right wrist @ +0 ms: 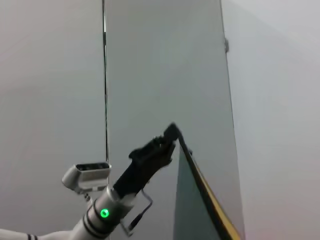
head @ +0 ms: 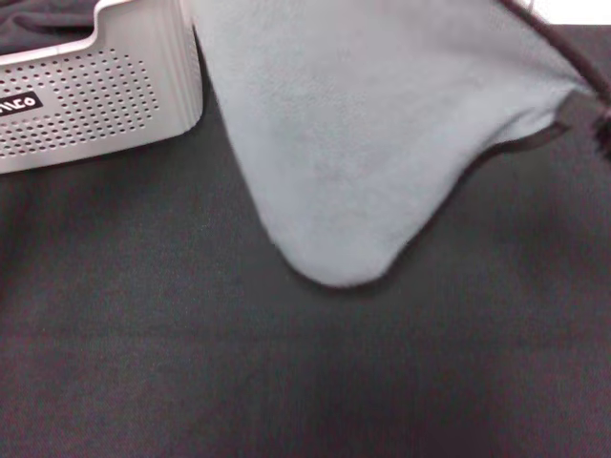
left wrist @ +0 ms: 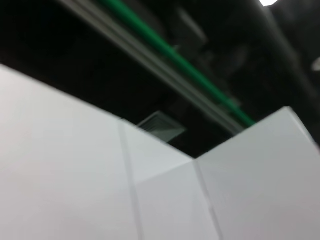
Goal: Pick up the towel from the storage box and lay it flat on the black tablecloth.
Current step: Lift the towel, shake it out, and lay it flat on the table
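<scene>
The grey-green towel [head: 363, 124] hangs in the air over the black tablecloth [head: 286, 382], its lowest rounded corner just above the cloth. The light grey storage box [head: 105, 95] stands at the far left, beside the towel. My right gripper [head: 594, 113] shows only as a dark shape at the right edge, where the towel's dark-trimmed corner ends in it. My left gripper [right wrist: 170, 135] shows in the right wrist view, raised and shut on the towel's upper corner; the towel's edge [right wrist: 200, 195] runs down from it. The left wrist view shows only walls and ceiling.
A dark cloth [head: 38, 29] lies inside the storage box. The black tablecloth stretches across the whole near part of the table, in front of the box and under the hanging towel.
</scene>
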Controlling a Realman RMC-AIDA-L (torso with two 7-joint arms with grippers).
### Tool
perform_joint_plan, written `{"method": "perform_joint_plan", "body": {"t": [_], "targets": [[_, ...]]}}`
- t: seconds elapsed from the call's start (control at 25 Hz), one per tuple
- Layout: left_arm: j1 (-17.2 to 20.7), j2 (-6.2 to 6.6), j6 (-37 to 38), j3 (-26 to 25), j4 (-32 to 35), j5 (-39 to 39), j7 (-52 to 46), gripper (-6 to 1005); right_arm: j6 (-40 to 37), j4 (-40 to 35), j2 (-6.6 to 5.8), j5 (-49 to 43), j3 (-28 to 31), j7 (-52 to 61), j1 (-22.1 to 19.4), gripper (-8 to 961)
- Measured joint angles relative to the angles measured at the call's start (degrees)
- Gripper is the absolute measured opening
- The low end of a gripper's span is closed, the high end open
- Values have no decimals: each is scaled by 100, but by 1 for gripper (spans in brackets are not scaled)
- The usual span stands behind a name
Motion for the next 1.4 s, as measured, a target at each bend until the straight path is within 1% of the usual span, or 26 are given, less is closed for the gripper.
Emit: {"method": "perform_joint_plan", "body": {"t": [0.04, 0.12, 0.2, 0.28, 0.36, 0.4, 0.6, 0.72, 0.88, 1.04, 1.24, 1.4], "targets": [[124, -3, 2, -58, -47, -1, -156, 13, -4, -328, 30, -229, 267, 241, -112, 16], [312, -3, 2, -93, -144, -1, -391, 13, -26, -925, 130, -686, 722, 660, -304, 16], [465, 3, 3, -95, -255, 14, -500, 13, -53, -1499, 287, -1114, 1132, 1064, -453, 16], [608, 3, 65, -90, -372, 65, -503, 12, -71, -1914, 437, -1461, 1433, 1379, -515, 17], [739, -3, 238, -80, -466, 153, -473, 12, -99, -2228, 531, -1678, 1602, 1614, -539, 17], [787, -1, 354, -80, -530, 204, -480, 12, -125, -2357, 549, -1729, 1636, 1713, -545, 17], [996, 49, 920, -90, -803, 298, -660, 14, -200, -2849, 552, -1800, 1704, 2192, -549, 18], [1113, 91, 1257, -91, -814, 452, -838, 15, -205, -3104, 551, -1892, 1720, 2517, -549, 19], [1234, 135, 1886, -95, -815, 793, -956, 15, -298, -3312, 552, -1957, 1726, 2745, -555, 20], [1325, 171, 2382, -95, -820, 1047, -1155, 15, -760, -3514, 561, -1965, 1701, 2993, -566, 21], [1332, 289, 2473, -34, -755, 1294, -1816, 14, -1505, -3586, 583, -1925, 1615, 3093, -563, 23], [1336, 357, 2494, -2, -760, 1478, -1892, 14, -1633, -3456, 592, -1890, 1351, 2980, -651, 24]]}}
